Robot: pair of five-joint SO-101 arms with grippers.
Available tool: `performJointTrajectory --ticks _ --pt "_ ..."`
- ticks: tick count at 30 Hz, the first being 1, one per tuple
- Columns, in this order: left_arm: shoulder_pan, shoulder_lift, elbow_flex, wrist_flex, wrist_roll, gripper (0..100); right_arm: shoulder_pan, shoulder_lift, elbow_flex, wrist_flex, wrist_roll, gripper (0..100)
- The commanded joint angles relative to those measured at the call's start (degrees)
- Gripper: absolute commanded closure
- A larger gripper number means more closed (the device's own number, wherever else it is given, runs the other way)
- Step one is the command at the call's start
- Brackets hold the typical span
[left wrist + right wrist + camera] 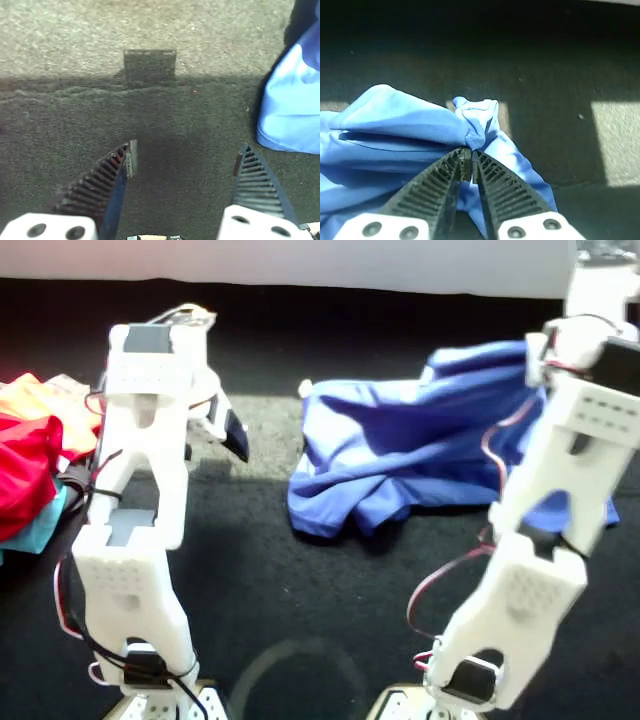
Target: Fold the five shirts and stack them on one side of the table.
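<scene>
A blue shirt lies crumpled on the dark table, spread from the middle to the right. My right gripper is shut on a pinched fold of the blue shirt, holding that part lifted at the right side. My left gripper stands open over bare dark cloth, with an edge of the blue shirt off to one side. In the high view the left gripper hangs left of the shirt, apart from it.
A heap of other shirts, red, orange and teal, lies at the table's left edge beside the left arm. A pale sunlit band crosses the tabletop. A white wall runs along the back.
</scene>
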Motion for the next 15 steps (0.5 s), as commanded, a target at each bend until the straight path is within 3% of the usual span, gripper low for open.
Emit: performJointTrajectory --ticks 1,10,15 --pt "3.82 -0.92 -0.48 0.09 0.26 69 4.88 -17.1 20.88 0.48 3.96 99.3" --pt "11.47 -0.92 -0.48 -7.56 0.97 69 13.14 -47.69 74.86 -1.98 13.54 99.3" --pt "13.93 -0.84 -0.48 -13.63 9.23 69 20.97 -62.02 97.89 -13.67 18.9 99.3"
